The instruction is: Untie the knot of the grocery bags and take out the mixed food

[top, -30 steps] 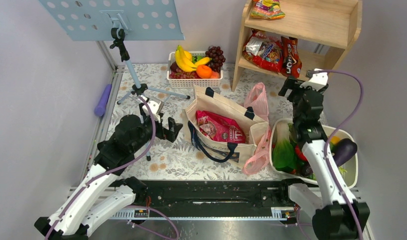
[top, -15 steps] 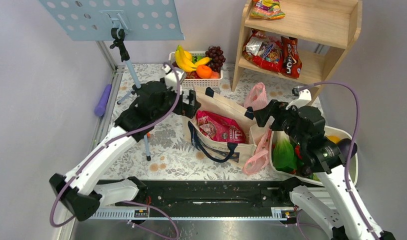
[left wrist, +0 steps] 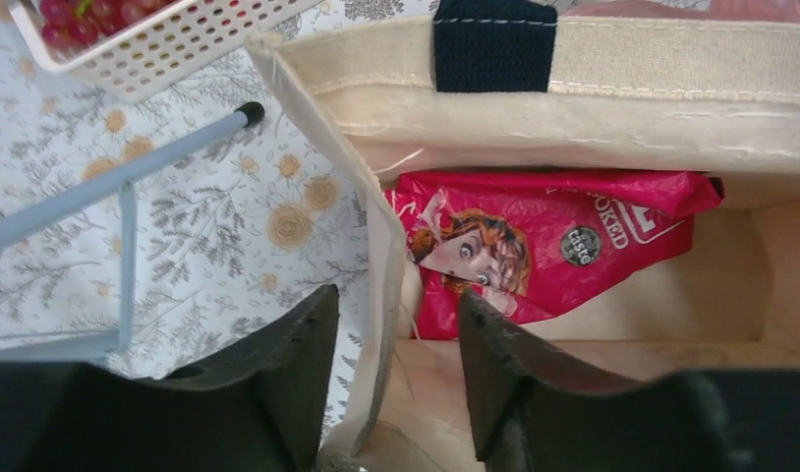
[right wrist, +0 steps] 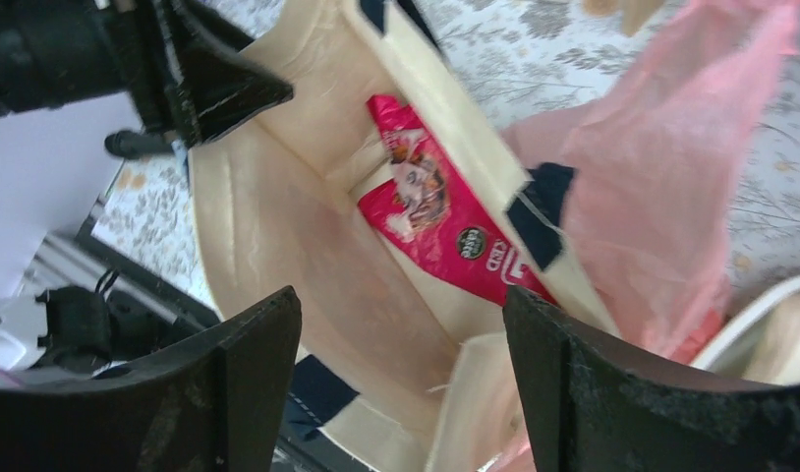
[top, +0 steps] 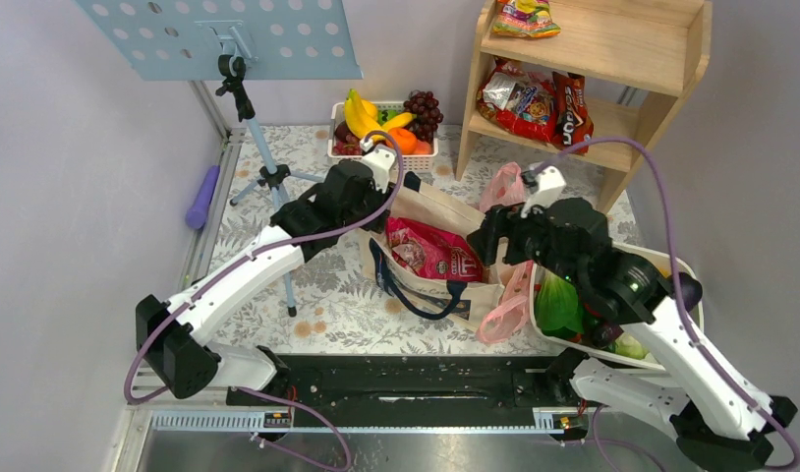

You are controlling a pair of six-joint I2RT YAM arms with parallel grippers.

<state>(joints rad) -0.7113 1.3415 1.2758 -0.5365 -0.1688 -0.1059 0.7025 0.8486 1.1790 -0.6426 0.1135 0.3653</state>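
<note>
grocery bags [top: 505, 194]: thin, translucent pink plastic, crumpled, standing right of centre in the top view.
knot: cannot be made out.
mixed food: magenta snack packet [top: 430, 251] lying flat at centre; bananas [top: 361, 116] and grapes [top: 424, 108] at upper centre; green leaves [top: 557, 303] at lower right.

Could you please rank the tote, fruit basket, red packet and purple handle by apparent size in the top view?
1. The tote looks largest.
2-3. The fruit basket and red packet look about alike. The packet is partly hidden in the tote, so I leave them unranked.
4. The purple handle looks smallest.
</note>
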